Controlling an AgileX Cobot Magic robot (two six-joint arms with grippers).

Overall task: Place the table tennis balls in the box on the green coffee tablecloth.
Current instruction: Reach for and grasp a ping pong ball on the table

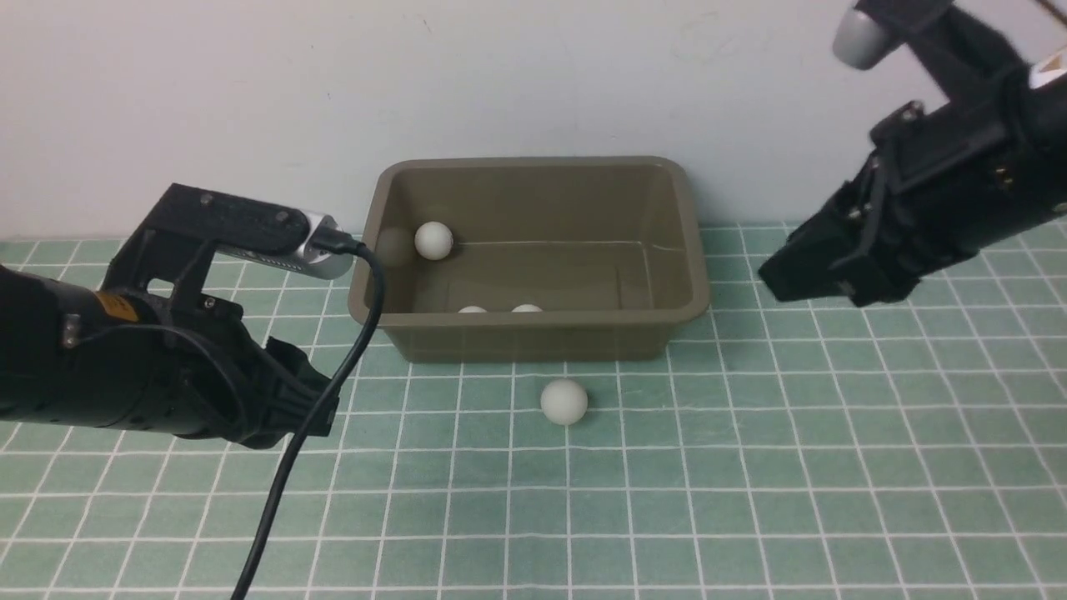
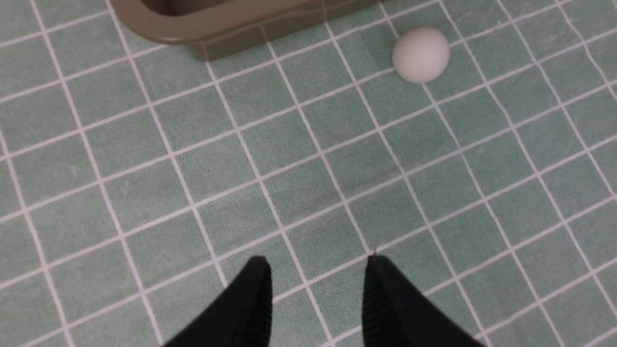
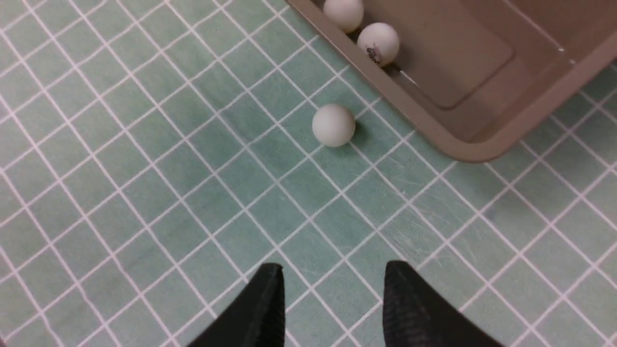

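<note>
**Spotter:** Front view, and you have three table tennis balls [image 1: 526,309] inside the box [image 1: 533,162]. One ball [image 1: 433,240] is at the end nearest your left jaws. The other two are against the wall facing both sets of jaws.

**Caller:** And the fourth?

**Spotter:** Loose ball [image 1: 564,401] on the green coffee tablecloth [image 1: 750,467], just outside that same wall. It's to the right of your left jaws, and left of and below your right jaws.

**Caller:** Jaws?

**Spotter:** Both partly open, grasping nothing. Only a strip of cloth shows between the fingertips [image 2: 255,294] in each wrist view. Your right jaws hang higher than your left jaws.
</note>
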